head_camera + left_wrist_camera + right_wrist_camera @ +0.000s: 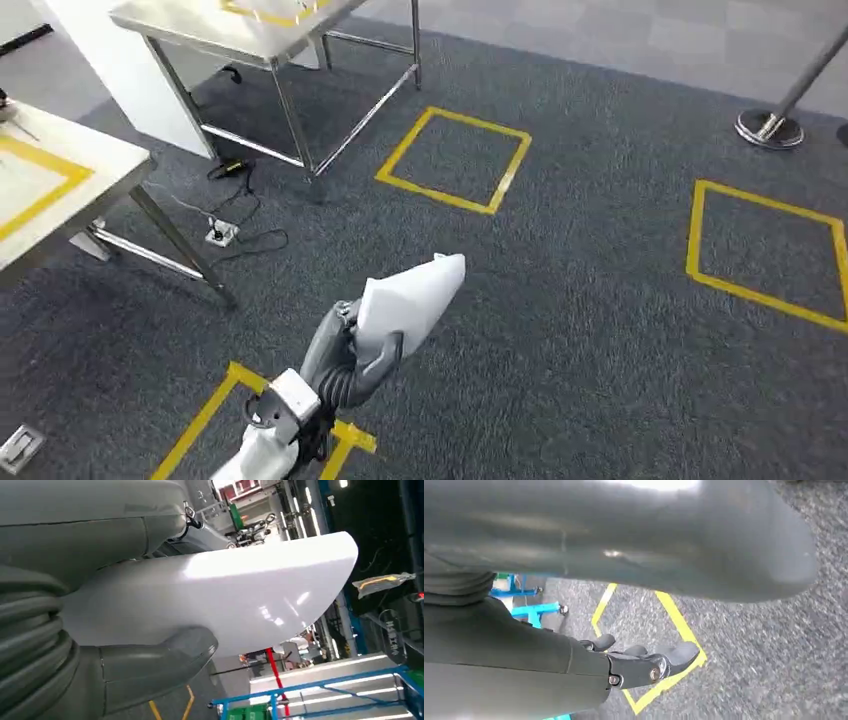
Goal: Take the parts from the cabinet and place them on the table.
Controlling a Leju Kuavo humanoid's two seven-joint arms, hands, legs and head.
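A smooth white curved part [415, 295] is held in my left hand [345, 360] above the dark carpet, its rounded tip pointing away from me. In the left wrist view the white part [225, 595] lies across the palm with the grey thumb [150, 670] pressed under it. My right hand [639, 665] hangs over the carpet and a taped yellow square, fingers stretched out and holding nothing. A beige table [60, 190] with yellow tape on its top stands at the left.
A steel-framed table [200, 25] stands at the back left, with a cable and a power socket [220, 233] on the floor beside it. Yellow tape squares [455, 160] mark the carpet. A stanchion base [770, 128] sits at the far right.
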